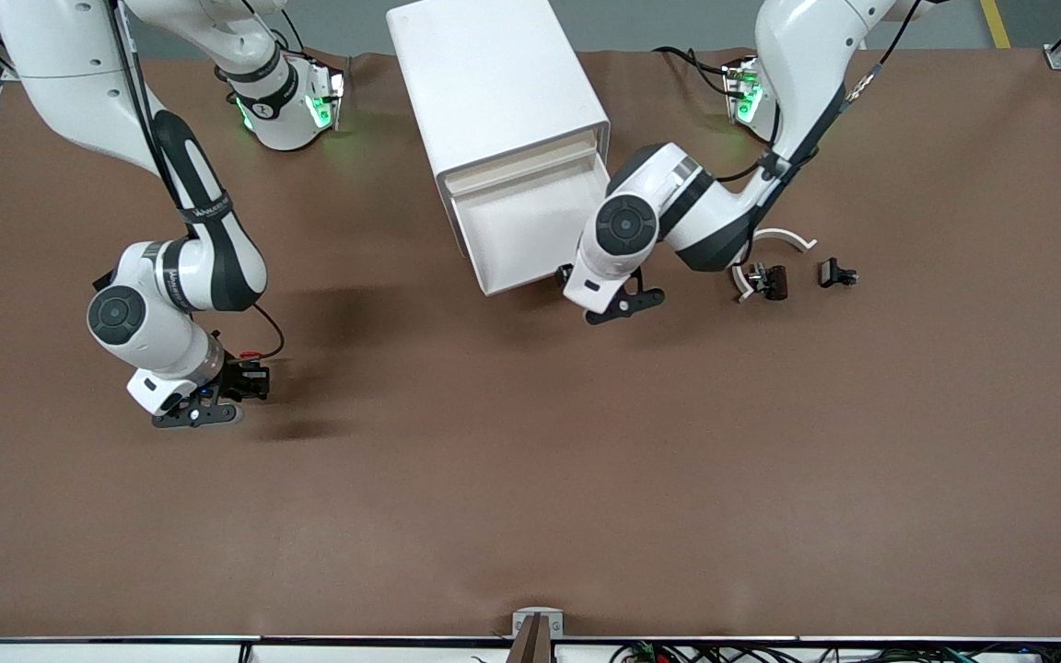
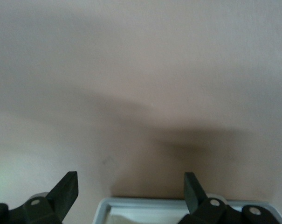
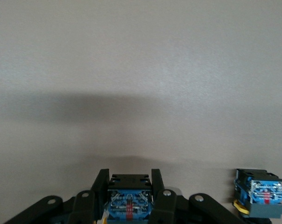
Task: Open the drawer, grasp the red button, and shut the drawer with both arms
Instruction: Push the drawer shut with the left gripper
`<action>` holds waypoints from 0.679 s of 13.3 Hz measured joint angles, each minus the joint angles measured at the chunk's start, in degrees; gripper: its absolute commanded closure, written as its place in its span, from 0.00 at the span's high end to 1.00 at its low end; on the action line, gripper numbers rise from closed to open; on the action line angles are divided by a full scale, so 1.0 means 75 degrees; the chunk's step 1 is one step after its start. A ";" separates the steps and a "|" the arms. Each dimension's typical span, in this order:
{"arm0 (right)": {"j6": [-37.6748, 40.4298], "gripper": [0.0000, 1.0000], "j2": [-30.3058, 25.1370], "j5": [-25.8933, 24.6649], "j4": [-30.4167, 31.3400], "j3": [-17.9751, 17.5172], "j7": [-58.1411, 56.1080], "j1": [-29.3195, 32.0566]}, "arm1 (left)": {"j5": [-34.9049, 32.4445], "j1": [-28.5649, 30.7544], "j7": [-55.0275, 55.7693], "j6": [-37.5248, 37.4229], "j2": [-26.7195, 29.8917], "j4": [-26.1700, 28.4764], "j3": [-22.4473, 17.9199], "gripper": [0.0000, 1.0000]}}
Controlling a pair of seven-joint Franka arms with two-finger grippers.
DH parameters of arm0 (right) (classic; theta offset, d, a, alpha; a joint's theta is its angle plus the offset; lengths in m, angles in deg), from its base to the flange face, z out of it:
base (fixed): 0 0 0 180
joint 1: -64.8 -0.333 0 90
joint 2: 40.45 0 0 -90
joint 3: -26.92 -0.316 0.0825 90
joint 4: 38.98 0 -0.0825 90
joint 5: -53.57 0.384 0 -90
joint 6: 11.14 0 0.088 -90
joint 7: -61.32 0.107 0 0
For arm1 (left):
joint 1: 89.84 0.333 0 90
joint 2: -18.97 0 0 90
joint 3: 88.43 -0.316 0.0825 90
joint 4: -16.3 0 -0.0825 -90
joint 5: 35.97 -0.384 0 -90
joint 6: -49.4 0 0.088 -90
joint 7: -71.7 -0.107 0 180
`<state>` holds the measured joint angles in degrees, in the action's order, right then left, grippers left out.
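Observation:
The drawer (image 1: 517, 276) stands pulled out of the white cabinet (image 1: 494, 83), and its white floor is bare. My left gripper (image 1: 618, 302) is at the drawer's front corner toward the left arm's end. It is open (image 2: 130, 184), and the drawer's rim (image 2: 178, 203) shows low between its fingers (image 2: 68, 186). My right gripper (image 1: 238, 389) hangs low over the table toward the right arm's end. It is shut (image 3: 128, 179) on the button (image 3: 128, 198), whose black body and bluish base show; its red cap shows in the front view.
A like block (image 3: 261, 191) with a yellow edge, part of the held button, hangs beside my right gripper. Toward the left arm's end lie a white curved piece (image 1: 784, 238) and two small black parts (image 1: 767, 281) (image 1: 836, 273).

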<state>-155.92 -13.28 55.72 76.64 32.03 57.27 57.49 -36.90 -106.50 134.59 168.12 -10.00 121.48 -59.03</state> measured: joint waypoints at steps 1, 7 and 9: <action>0.0000 0.00 0.0000 0.0000 0.0008 0.0000 0.0001 0.0061 | 0.0012 -0.0003 0.0216 -0.0020 -0.0028 0.0007 0.0166 1.00; -0.0373 0.00 0.0053 0.0003 0.0179 -0.0003 0.0026 0.0361 | 0.0032 -0.0316 0.0957 -0.0087 -0.0112 0.0257 0.0782 1.00; -0.0419 0.00 0.0121 0.0003 0.0225 -0.0003 0.0030 0.0450 | 0.0033 -0.0534 0.1245 -0.0088 -0.0116 0.0291 0.0788 1.00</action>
<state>-159.06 -12.37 55.75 78.33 32.00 57.50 60.87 -36.65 -110.51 143.92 167.46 -10.87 123.66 -53.12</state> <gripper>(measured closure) 0.586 0.000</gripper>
